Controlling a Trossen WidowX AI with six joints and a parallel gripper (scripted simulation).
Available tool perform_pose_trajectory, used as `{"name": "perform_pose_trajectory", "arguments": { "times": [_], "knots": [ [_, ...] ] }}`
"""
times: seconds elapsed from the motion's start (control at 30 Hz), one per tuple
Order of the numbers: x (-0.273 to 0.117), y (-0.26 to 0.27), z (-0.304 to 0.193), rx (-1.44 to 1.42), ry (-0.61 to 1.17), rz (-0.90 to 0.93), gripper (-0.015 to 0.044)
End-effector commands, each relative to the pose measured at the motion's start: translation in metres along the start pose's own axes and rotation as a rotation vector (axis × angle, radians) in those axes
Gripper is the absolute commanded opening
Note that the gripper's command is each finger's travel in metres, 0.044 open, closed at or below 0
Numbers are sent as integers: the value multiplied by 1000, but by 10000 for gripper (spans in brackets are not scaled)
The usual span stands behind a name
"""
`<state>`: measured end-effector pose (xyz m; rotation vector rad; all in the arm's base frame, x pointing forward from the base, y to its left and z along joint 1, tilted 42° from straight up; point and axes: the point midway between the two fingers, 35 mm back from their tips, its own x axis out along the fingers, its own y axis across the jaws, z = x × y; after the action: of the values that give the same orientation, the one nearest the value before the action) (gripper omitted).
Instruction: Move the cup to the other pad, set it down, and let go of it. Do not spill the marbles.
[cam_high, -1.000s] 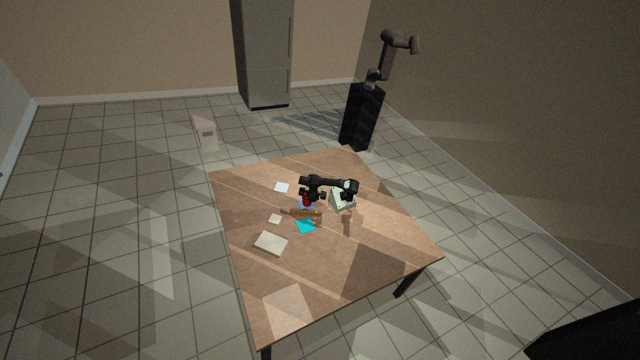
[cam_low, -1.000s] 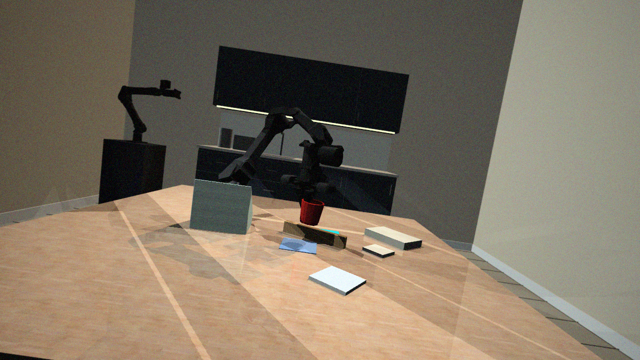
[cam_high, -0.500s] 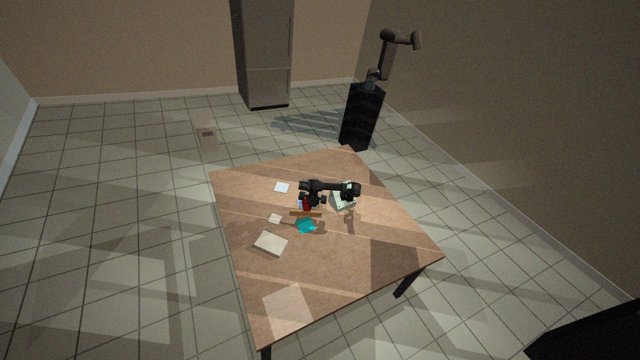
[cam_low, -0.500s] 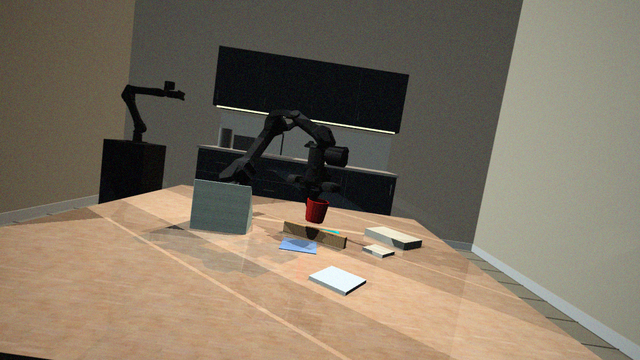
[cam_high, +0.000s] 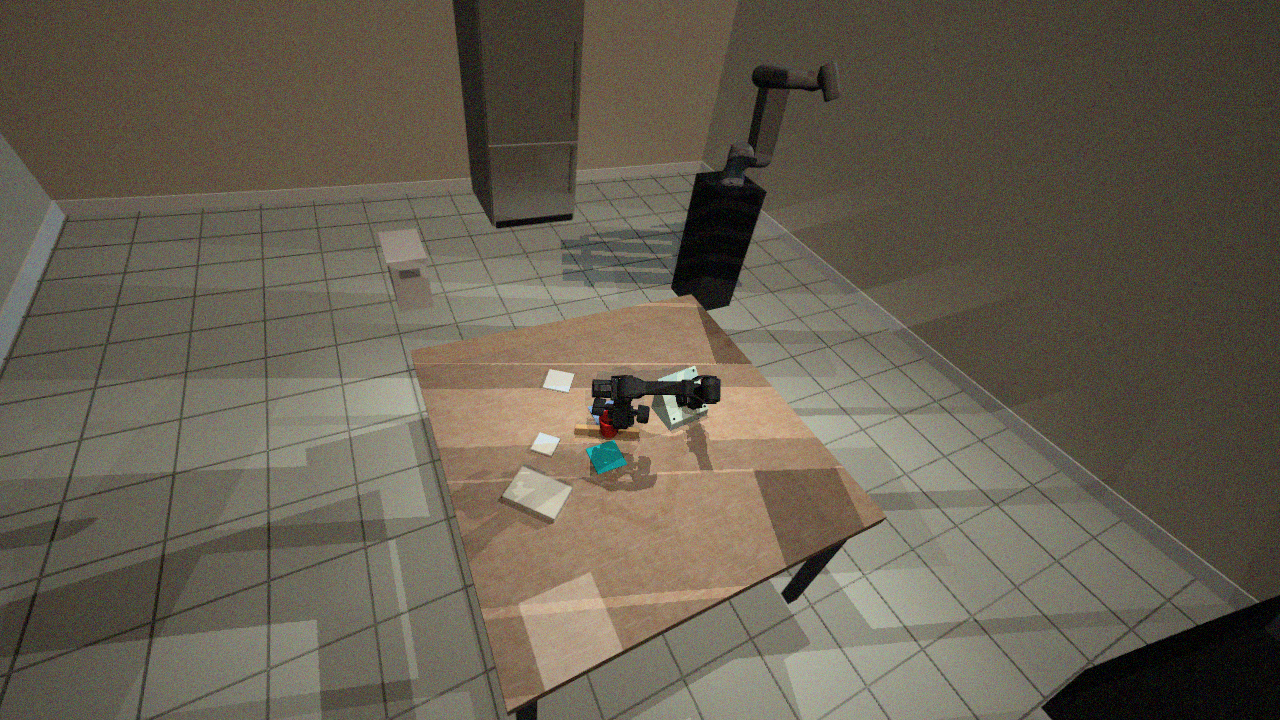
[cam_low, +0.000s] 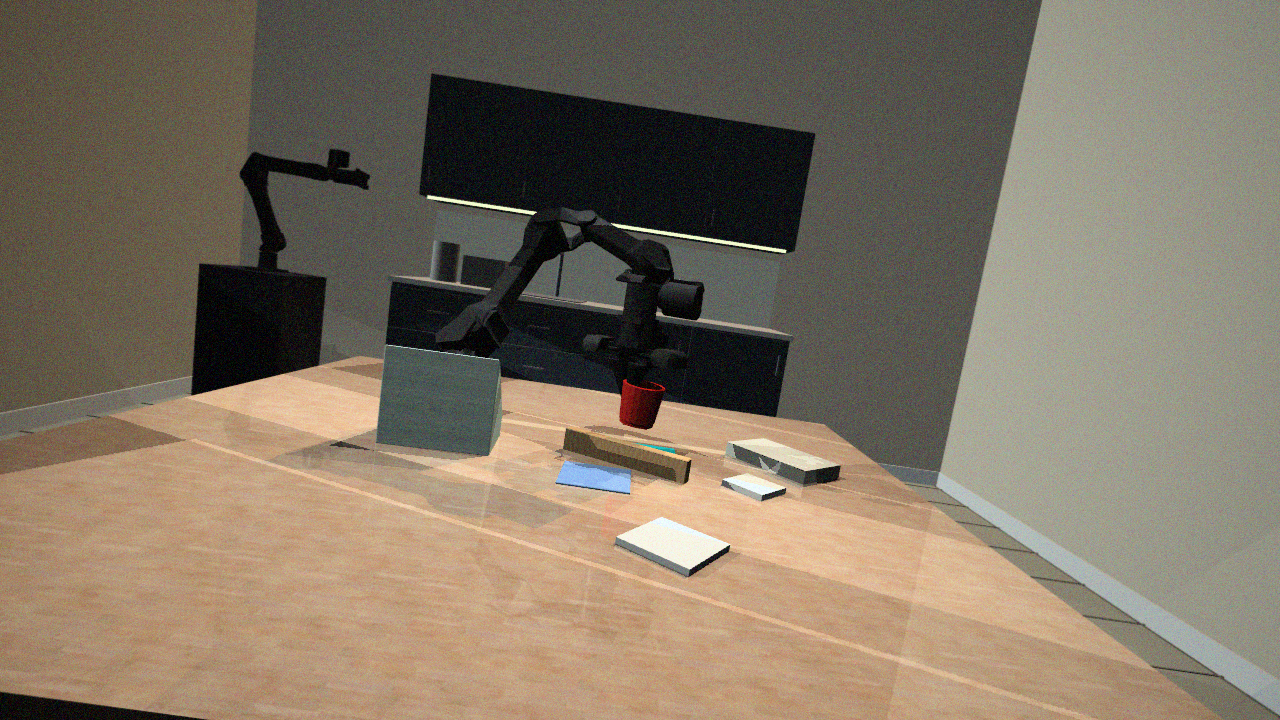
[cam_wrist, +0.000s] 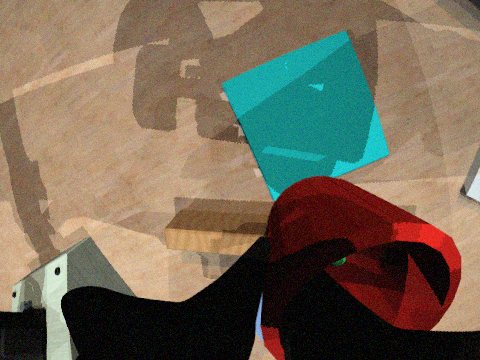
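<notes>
Pincer (cam_low: 640, 374) clamped on cup (cam_low: 641, 403) rim, cup aloft above bar (cam_low: 626, 454). Carry level past bar to teal pad (cam_wrist: 307, 110); lower slowly, upright, before release.

High top, low exterior, close downward wrist; shared table (cam_high: 680, 537).

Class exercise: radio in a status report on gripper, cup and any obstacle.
Gripper shut on red cup. Cup airborne over wooden bar, short of teal pad. Bar underneath; nothing else in the path.
</notes>
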<state>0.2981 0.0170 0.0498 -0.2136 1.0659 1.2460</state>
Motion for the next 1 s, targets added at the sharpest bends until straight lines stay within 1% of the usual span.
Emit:
{"name": "perform_pose_trajectory", "arguments": {
  "times": [0.0,0.5,0.97],
  "knots": [
    [-2,2,14,-2,-3,-2,0],
    [-4,9,57,-3,-6,-1,0],
    [10,9,58,-3,-6,-1,0]
  ]
}}
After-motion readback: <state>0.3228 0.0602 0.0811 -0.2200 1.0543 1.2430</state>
